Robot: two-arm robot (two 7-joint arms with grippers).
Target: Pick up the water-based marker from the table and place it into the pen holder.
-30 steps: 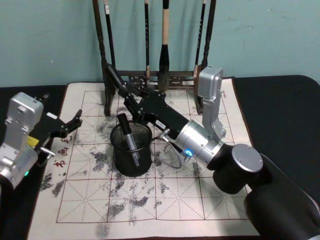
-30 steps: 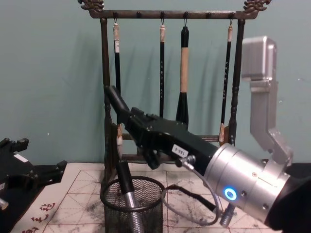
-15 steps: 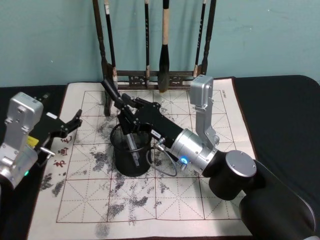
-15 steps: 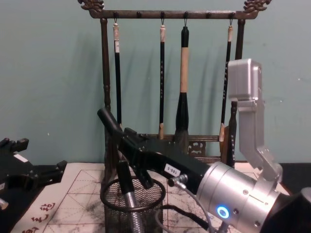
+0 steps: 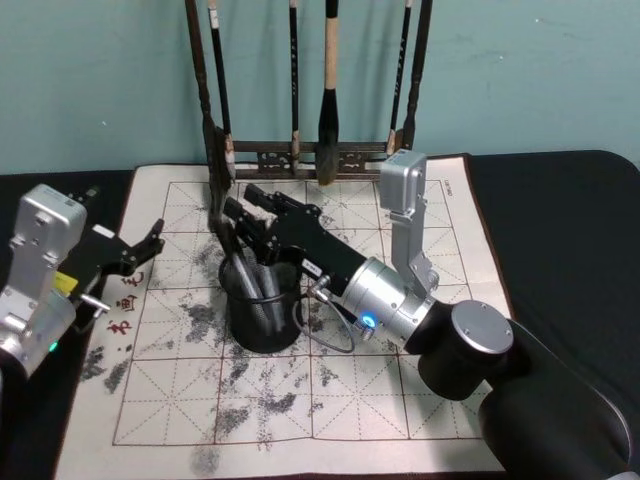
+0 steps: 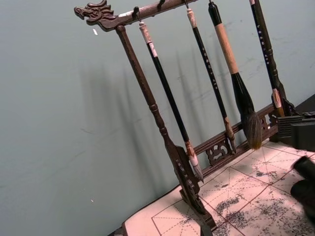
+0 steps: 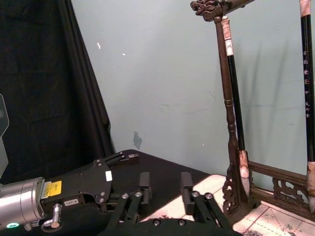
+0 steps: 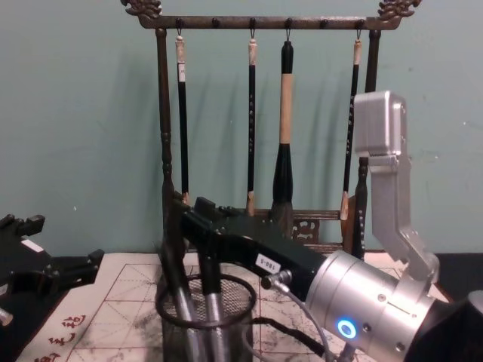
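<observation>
Right hand (image 5: 248,212) sits directly over the pen holder (image 5: 263,322), low enough that its black fingers nearly meet the rim; in the right wrist view the fingers (image 7: 144,186) stand apart with nothing between them, so no grip is applied.

Water-based marker (image 5: 243,278), dark cap and grey barrel, stands inside the holder, tilted against the rim on the robot's left; the mesh wall is what props it upright. A second grey barrel (image 5: 268,283) stands just beside it; which of the two is the task's own cannot be told with certainty.

Holder rests on the ink-stained grid mat (image 5: 400,400), in front of the wooden brush rack (image 5: 300,155); judged close enough to the rack to call for a straight lift-out.

Left hand (image 5: 152,240) is parked at the mat's left edge, jaws apart, well clear of the holder.

Placement judged complete.
</observation>
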